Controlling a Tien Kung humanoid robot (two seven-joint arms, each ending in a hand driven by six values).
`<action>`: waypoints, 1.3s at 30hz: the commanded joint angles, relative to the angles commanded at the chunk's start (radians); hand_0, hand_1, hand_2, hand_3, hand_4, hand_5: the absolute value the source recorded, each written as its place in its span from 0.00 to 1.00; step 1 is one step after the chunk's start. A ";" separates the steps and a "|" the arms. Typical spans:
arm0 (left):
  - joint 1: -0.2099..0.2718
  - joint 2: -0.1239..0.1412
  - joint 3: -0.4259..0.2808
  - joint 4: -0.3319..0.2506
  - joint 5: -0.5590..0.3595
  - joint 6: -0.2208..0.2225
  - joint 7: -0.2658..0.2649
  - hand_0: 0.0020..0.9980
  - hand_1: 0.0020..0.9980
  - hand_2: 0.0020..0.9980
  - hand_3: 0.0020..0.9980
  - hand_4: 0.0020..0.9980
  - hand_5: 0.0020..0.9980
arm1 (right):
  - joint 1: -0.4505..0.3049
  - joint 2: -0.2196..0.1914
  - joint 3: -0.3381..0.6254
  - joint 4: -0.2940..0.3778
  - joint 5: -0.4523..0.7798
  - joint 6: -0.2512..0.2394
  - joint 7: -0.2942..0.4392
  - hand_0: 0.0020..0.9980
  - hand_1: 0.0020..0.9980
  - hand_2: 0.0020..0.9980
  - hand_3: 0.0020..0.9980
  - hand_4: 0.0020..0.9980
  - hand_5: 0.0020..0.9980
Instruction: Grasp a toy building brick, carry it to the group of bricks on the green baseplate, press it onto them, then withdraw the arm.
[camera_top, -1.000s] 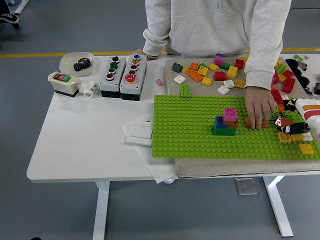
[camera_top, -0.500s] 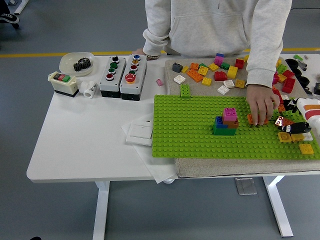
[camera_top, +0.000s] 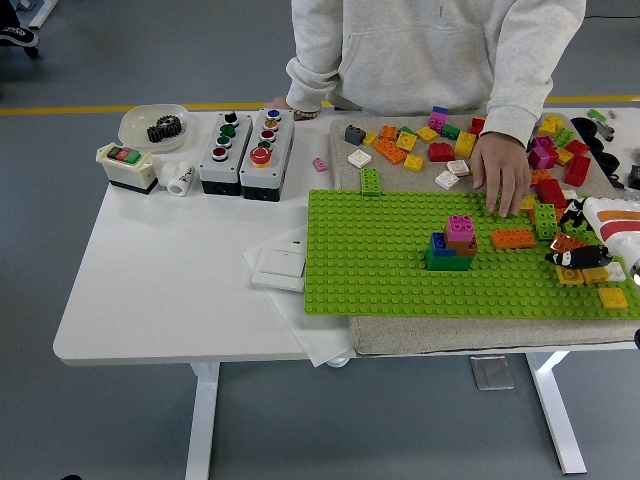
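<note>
Orange brick (camera_top: 514, 238) lies right of the brick stack (camera_top: 453, 244); right hand (camera_top: 592, 257), further right, grip unclear.

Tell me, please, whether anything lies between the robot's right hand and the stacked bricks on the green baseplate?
Yes: a flat orange brick lies on the green baseplate between the right hand and the stacked bricks. The person's hand sits farther back, outside that line.
</note>
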 joint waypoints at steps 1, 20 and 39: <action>0.000 0.000 0.000 0.000 0.000 0.000 0.000 0.86 0.86 0.86 0.65 0.74 0.62 | 0.000 0.001 -0.002 -0.002 -0.001 0.000 0.000 0.42 0.50 0.56 0.60 1.00 0.42; -0.009 0.002 0.005 -0.002 -0.002 -0.006 0.002 0.87 0.85 0.86 0.65 0.74 0.62 | 0.005 0.036 -0.027 -0.081 -0.021 -0.052 -0.006 0.40 0.47 0.54 0.57 1.00 0.42; -0.012 0.002 0.007 -0.003 0.000 -0.007 0.002 0.87 0.86 0.86 0.65 0.73 0.62 | 0.010 0.046 -0.046 -0.108 0.000 -0.070 0.006 0.37 0.39 0.48 0.51 0.92 0.40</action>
